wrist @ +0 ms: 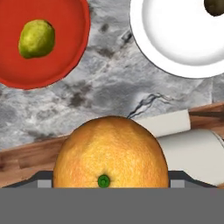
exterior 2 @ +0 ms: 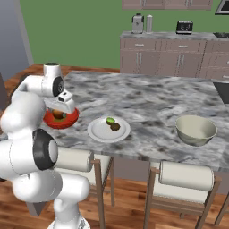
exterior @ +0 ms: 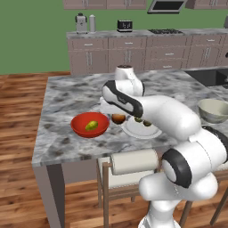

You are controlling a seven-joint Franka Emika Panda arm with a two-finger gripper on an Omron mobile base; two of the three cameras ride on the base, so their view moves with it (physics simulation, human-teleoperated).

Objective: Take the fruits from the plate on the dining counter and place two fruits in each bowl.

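Fingers point(wrist: 103, 186) grasp the orange point(wrist: 110, 153) near the red bowl point(wrist: 65, 57); next, carry it over the bowl and release.

Your feeds are evenly bright and sharp, no blur; the red bowl point(exterior: 90, 124) just throws soft shade at 6 o'clock.

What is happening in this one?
The robot arm holds the orange between its fingers, carrying it near the red bowl, which already holds a yellow-green pear-shaped fruit. The lime and the kiwi remain on the white plate. The beige bowl looks empty.
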